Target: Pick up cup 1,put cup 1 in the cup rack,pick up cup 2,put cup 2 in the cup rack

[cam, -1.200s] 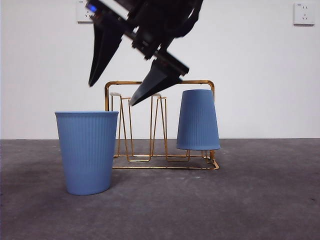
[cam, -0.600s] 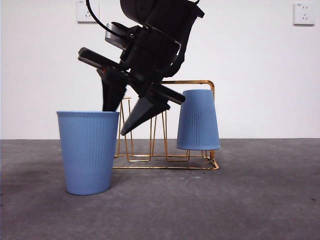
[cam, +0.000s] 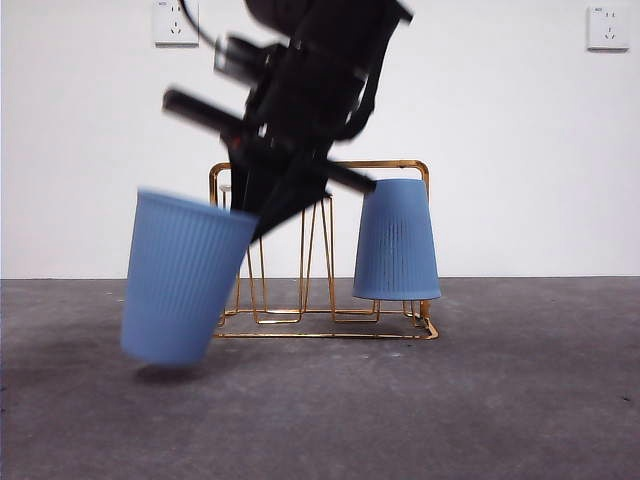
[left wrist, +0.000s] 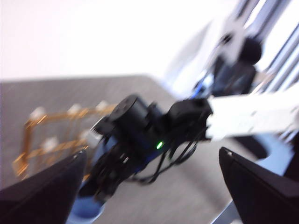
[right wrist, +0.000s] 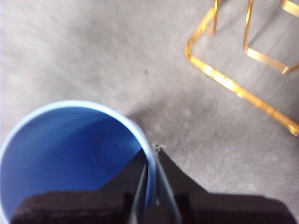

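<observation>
A blue ribbed cup (cam: pixel 180 280) hangs tilted just above the table, left of the gold wire cup rack (cam: pixel 330 334). My right gripper (cam: pixel 258 225) is shut on the cup's rim, one jaw inside and one outside, as the right wrist view shows (right wrist: pixel 152 154) over the cup's open mouth (right wrist: pixel 70 154). A second blue cup (cam: pixel 397 240) sits upside down on the rack's right pegs. My left gripper (left wrist: pixel 153 154) is open and held high and away, looking down on the right arm (left wrist: pixel 140 126), the rack (left wrist: pixel 51 140) and a bit of the lifted cup (left wrist: pixel 88 210).
Grey table surface runs to a white wall with two sockets (cam: pixel 176 22) (cam: pixel 608 27). The rack's base corner (right wrist: pixel 233 86) lies close beside the lifted cup. The rack's left and middle pegs (cam: pixel 315 250) stand bare.
The right gripper came down onto the left cup's rim and shut on it. The cup has left the table and now tilts, its bottom swung left.
</observation>
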`<action>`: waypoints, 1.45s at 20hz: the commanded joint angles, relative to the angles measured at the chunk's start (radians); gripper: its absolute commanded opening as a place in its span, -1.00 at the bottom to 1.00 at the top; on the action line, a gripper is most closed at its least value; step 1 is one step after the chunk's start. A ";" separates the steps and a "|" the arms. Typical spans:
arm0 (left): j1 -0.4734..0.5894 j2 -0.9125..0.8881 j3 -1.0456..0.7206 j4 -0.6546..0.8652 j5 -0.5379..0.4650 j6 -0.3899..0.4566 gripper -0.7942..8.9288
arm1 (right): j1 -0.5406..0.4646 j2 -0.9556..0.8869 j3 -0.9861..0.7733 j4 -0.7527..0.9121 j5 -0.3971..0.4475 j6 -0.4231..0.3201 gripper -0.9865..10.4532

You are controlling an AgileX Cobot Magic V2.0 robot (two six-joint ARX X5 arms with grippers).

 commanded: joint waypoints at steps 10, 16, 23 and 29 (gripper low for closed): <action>-0.001 0.051 -0.008 0.655 0.234 -0.017 0.14 | 0.002 -0.790 -0.005 0.339 -0.025 -0.037 -0.85; -0.002 0.204 -0.008 0.907 0.371 -0.087 0.14 | 0.002 -0.882 -0.005 0.555 -0.185 -0.039 -0.85; -0.009 0.381 -0.008 1.272 0.522 -0.229 0.15 | 0.002 -0.877 -0.005 0.627 -0.225 -0.020 -0.85; -0.037 0.475 -0.008 1.390 0.527 -0.269 0.15 | 0.002 -0.865 -0.005 0.668 -0.241 -0.027 -0.85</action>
